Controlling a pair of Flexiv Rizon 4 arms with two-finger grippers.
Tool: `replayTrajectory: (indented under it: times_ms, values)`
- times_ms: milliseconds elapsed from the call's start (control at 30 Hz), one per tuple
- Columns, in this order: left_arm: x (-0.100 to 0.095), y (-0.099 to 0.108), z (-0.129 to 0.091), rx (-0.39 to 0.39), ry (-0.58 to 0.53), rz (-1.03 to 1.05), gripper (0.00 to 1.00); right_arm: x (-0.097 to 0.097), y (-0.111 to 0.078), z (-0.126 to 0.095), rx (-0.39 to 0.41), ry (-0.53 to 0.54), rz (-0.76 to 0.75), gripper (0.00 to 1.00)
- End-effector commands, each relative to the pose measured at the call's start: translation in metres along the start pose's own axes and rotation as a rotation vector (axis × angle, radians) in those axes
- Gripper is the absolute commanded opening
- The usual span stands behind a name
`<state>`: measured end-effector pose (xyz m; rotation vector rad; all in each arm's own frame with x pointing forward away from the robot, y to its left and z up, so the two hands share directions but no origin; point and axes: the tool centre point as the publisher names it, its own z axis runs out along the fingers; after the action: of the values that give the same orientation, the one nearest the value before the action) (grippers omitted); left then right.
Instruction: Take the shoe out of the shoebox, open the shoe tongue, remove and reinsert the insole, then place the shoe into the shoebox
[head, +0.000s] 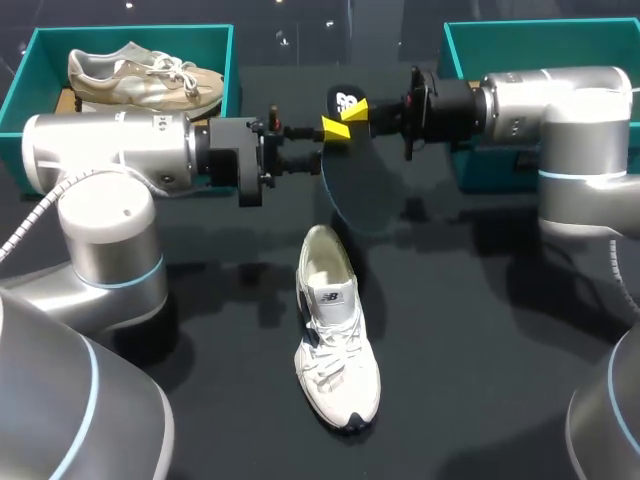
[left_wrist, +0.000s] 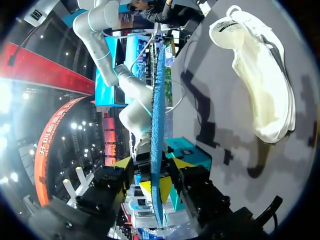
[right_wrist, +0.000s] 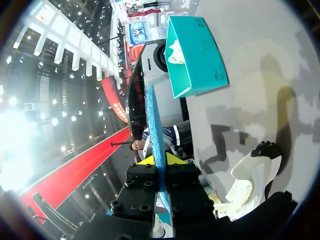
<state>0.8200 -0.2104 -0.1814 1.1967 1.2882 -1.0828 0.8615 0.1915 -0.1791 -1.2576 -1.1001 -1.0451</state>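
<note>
Head view: my left gripper (head: 335, 130) and right gripper (head: 357, 108) meet over the middle of the table (head: 480, 350), both clamped on the insole (head: 365, 185). The insole hangs in the air between them, its dark heel end up and its grey face toward the camera. The shoe (head: 335, 340) lies on the table below and nearer the camera, toe pointing away from the boxes, opening bare. The left box (head: 30, 70) sits at the far left corner with a beige shoe (head: 140, 80) in it. The right box (head: 520, 45) sits at the far right, partly behind my right arm.

Left wrist view: the insole (left_wrist: 157, 110) shows edge-on as a thin blue strip running straight out between my fingers. My left gripper (left_wrist: 156, 185) is closed on it, yellow tips pressed to both faces. My right arm (left_wrist: 132, 100) comes toward me along the strip. The shoe (left_wrist: 260, 75) lies on its sole on the table, well off to one side of the insole. A corner of the right box (left_wrist: 192, 155) shows just beyond my fingers.

Right wrist view: my right gripper (right_wrist: 160, 161) pinches the insole (right_wrist: 154, 120), again edge-on and blue, one yellow tip on each side. Ahead stands my left arm (right_wrist: 150, 62), and beside it the left box (right_wrist: 200, 60) with the beige shoe (right_wrist: 175, 50) inside. The shoe (right_wrist: 250, 175) lies on the table beside my gripper, apart from the insole.
</note>
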Motion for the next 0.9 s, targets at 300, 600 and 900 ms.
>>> replayTrajectory:
  times_ms: [300,600,900]
  values:
    - [0.0046,0.0013,0.0068,-0.002,0.0,0.005,0.31,-0.0005,-0.0034,0.0033,-0.002,0.001,0.004,0.0]
    - [0.0055,-0.002,0.0084,0.012,0.013,0.015,0.29,-0.0025,-0.0012,0.0044,0.009,0.005,0.012,0.0]
    - [0.0077,0.0009,0.0136,0.016,0.023,0.016,0.0,-0.0029,-0.001,0.0049,0.008,0.009,0.015,0.0]
